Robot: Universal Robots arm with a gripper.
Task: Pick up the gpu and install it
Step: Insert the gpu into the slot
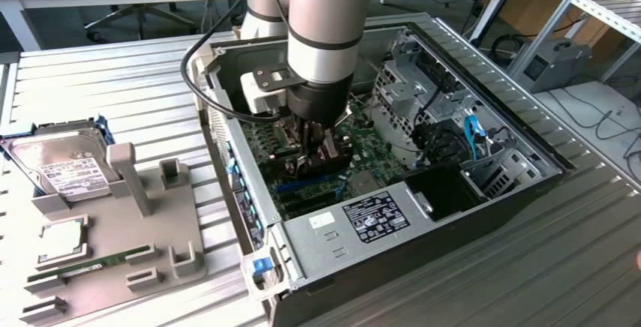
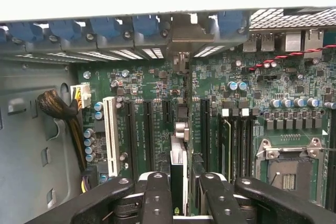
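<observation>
The gripper (image 1: 312, 154) is down inside the open case (image 1: 521, 184), above the motherboard (image 2: 262, 85) — its jaws clenched on the gpu (image 2: 178, 169), which stands on edge over a slot, bracket end toward the case's rear wall. A drive (image 1: 62, 166) stands propped in the grey tray at the exterior view's left.

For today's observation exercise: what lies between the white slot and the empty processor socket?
In the wrist view: black slots, the graphics card gripped edge-on by the end effector, then memory slots.
</observation>
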